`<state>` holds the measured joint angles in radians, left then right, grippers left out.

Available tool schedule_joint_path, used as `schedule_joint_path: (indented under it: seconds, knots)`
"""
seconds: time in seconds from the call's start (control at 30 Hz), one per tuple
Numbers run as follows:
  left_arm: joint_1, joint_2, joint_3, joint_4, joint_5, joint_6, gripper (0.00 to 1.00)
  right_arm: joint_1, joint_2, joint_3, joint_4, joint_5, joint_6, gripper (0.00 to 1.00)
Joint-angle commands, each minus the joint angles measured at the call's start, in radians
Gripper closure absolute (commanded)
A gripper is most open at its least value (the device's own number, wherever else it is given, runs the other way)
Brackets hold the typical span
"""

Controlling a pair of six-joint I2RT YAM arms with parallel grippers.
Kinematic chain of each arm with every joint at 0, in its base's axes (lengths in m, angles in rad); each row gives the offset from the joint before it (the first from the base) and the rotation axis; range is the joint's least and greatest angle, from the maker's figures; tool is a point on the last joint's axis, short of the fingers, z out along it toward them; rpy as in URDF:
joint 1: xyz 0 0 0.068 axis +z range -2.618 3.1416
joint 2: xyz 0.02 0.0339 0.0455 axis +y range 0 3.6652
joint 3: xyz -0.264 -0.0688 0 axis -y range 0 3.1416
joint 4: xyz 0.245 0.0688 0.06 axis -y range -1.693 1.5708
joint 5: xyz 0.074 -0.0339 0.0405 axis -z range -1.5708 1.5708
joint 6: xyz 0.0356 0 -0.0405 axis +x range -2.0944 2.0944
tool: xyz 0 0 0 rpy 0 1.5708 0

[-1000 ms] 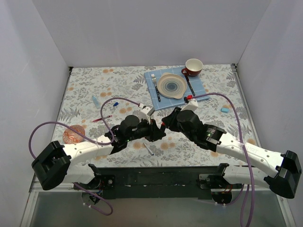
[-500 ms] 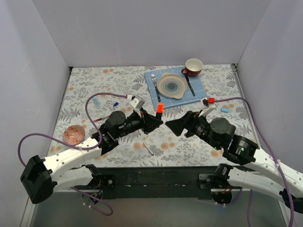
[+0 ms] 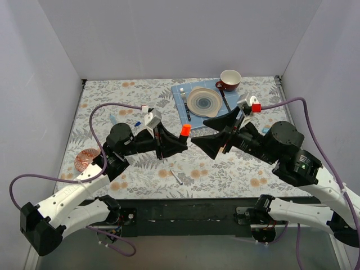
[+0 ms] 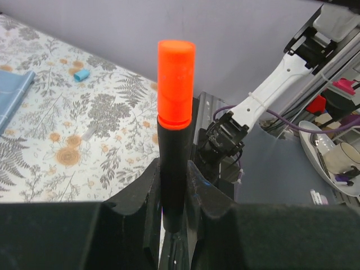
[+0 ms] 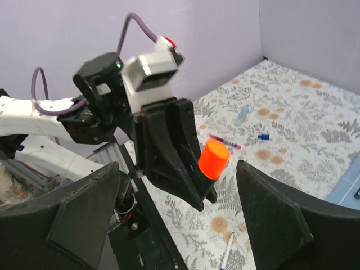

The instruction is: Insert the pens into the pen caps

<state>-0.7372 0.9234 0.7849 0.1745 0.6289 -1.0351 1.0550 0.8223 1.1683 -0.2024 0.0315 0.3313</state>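
Observation:
My left gripper (image 3: 175, 144) is shut on the short black marker (image 4: 171, 163), which stands upright between its fingers. A bright orange cap (image 4: 175, 84) sits on the marker's top end (image 3: 184, 130). My right gripper (image 3: 206, 134) is open, its wide jaws facing the cap (image 5: 214, 159) with a gap between them and it. On the table lie the white-grey pen (image 3: 177, 177), the red pen (image 5: 225, 142), the light-blue marker (image 5: 242, 115), a small blue cap (image 5: 263, 136) and a light-blue cap (image 3: 266, 130).
A plate (image 3: 204, 102) on a blue mat, with a fork and a knife beside it, lies at the back right. A red cup (image 3: 229, 80) stands behind it. An orange patterned disc (image 3: 87, 159) lies at the left, under the left arm.
The two grippers met over the table's middle. My right gripper opened wide and rose. My left gripper rose and moved left, holding the orange-capped marker.

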Motion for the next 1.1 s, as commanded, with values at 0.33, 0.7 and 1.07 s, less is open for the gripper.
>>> schedule_joint_path:
  seconds: [0.33,0.7,1.07]
  knots:
    - [0.179,0.052,-0.102,0.184,0.399,-0.126,1.00,-0.301,0.297,0.197,-0.013,-0.508,-0.051,0.22]
    - [0.180,0.046,-0.095,0.143,0.388,-0.111,1.00,-0.398,0.305,-0.047,0.379,-0.831,0.147,0.31]
    - [0.179,0.042,-0.096,0.135,0.374,-0.109,1.00,-0.400,0.310,-0.085,0.462,-0.844,0.219,0.30]
